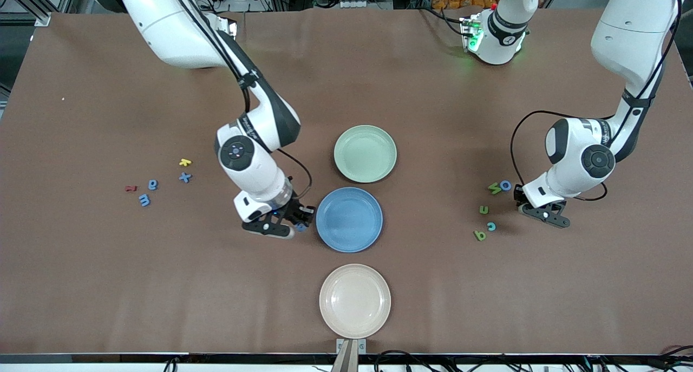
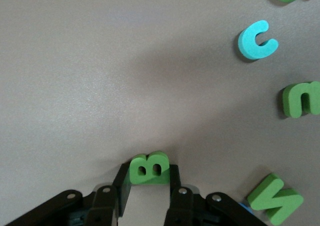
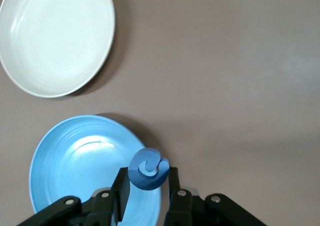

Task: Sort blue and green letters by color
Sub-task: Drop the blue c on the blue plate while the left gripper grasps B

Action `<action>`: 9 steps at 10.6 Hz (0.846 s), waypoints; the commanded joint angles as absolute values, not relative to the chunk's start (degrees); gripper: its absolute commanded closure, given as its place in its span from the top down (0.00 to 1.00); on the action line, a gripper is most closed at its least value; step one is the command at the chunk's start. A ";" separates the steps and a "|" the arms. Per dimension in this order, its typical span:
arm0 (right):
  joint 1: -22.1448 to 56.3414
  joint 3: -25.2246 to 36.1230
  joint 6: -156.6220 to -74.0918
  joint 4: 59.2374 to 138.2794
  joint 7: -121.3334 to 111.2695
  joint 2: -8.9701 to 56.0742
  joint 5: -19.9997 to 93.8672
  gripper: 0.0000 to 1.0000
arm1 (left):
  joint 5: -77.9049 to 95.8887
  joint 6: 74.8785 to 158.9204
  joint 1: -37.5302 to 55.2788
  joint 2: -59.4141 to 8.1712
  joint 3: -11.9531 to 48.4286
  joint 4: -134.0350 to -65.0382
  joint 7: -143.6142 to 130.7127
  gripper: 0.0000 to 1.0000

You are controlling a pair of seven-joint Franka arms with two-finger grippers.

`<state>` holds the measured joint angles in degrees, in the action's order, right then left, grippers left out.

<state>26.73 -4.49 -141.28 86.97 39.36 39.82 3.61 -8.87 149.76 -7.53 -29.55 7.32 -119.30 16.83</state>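
My right gripper (image 1: 301,226) is shut on a dark blue letter (image 3: 148,168), over the rim of the blue plate (image 1: 349,219) at its right-arm side; the plate also shows in the right wrist view (image 3: 75,161). My left gripper (image 1: 521,200) is low at the table and shut on a green letter B (image 2: 149,168). Beside it lie a green letter (image 1: 494,188), a blue o (image 1: 505,185), a green u (image 1: 483,209), a cyan c (image 1: 491,226) and a green b (image 1: 479,235). Blue letters (image 1: 144,200) (image 1: 153,184) (image 1: 185,177) lie toward the right arm's end.
A pale green plate (image 1: 365,153) sits farther from the front camera than the blue plate, and a cream plate (image 1: 354,300) sits nearer. A yellow letter (image 1: 185,162) and a red letter (image 1: 130,188) lie among the blue letters at the right arm's end.
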 commanded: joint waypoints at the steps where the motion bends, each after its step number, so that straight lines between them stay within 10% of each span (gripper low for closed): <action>1: 30.22 -4.04 -144.74 83.14 41.48 43.50 3.69 0.09 | -9.23 150.29 -7.38 -29.97 7.21 -118.39 17.22 0.00; 3: 32.94 -4.04 -147.82 83.14 43.75 44.99 3.60 0.18 | -9.32 149.33 -7.47 -28.40 7.47 -117.25 17.14 0.00; 6: 33.49 -4.13 -147.05 83.32 48.25 44.91 -0.06 1.00 | -9.05 143.28 -7.21 -25.85 9.58 -114.97 16.61 0.00; 9: 30.16 -4.74 -141.01 84.29 47.73 42.81 -2.29 1.00 | -5.65 137.31 -7.03 -23.91 13.43 -112.60 14.52 0.00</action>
